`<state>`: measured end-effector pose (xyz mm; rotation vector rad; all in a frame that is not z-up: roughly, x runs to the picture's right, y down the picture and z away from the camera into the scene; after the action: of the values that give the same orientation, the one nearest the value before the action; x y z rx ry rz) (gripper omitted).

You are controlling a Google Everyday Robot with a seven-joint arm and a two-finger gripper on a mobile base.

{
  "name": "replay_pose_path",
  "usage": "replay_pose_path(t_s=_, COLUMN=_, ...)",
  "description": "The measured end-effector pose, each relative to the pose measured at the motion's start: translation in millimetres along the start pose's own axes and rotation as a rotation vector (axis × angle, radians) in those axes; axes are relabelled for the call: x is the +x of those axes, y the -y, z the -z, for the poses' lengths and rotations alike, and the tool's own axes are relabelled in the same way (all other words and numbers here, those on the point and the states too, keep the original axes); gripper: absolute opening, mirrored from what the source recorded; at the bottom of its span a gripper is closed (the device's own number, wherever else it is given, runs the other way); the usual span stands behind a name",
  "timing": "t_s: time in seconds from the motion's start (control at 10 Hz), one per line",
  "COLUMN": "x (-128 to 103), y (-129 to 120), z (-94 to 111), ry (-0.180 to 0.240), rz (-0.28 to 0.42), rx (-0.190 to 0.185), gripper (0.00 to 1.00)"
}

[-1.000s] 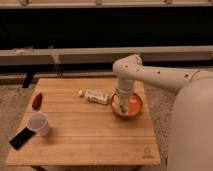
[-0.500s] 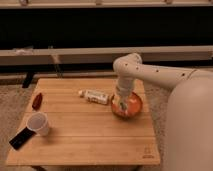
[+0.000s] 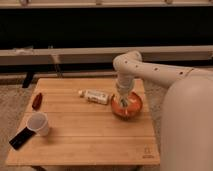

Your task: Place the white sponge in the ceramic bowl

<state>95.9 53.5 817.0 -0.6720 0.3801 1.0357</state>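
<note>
The ceramic bowl (image 3: pixel 128 107), orange-red inside, sits on the right side of the wooden table (image 3: pixel 85 135). My gripper (image 3: pixel 123 101) hangs straight down from the white arm (image 3: pixel 150 72) into the bowl's left half. A pale patch at the gripper's tip inside the bowl may be the white sponge (image 3: pixel 124 104); I cannot tell whether it is held or lying in the bowl.
A long white labelled bottle (image 3: pixel 95 96) lies just left of the bowl. A white cup (image 3: pixel 38 123) stands at the front left with a black flat object (image 3: pixel 22 138) beside it. A dark red object (image 3: pixel 37 101) lies at the left edge. A bench runs behind the table.
The arm and gripper have stayed over the bowl, shifting only slightly; the other objects have not moved.
</note>
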Motion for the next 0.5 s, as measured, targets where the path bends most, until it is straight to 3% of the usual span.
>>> replay_pose_path(t_s=0.1, x=-4.6, y=1.7, z=1.2, ry=0.002, rz=-0.003, rx=-0.002, gripper=0.97)
replay_pose_path(t_s=0.5, x=-11.5, y=7.1, z=0.1, ry=0.003, rz=-0.007, rx=-0.003, gripper=0.98)
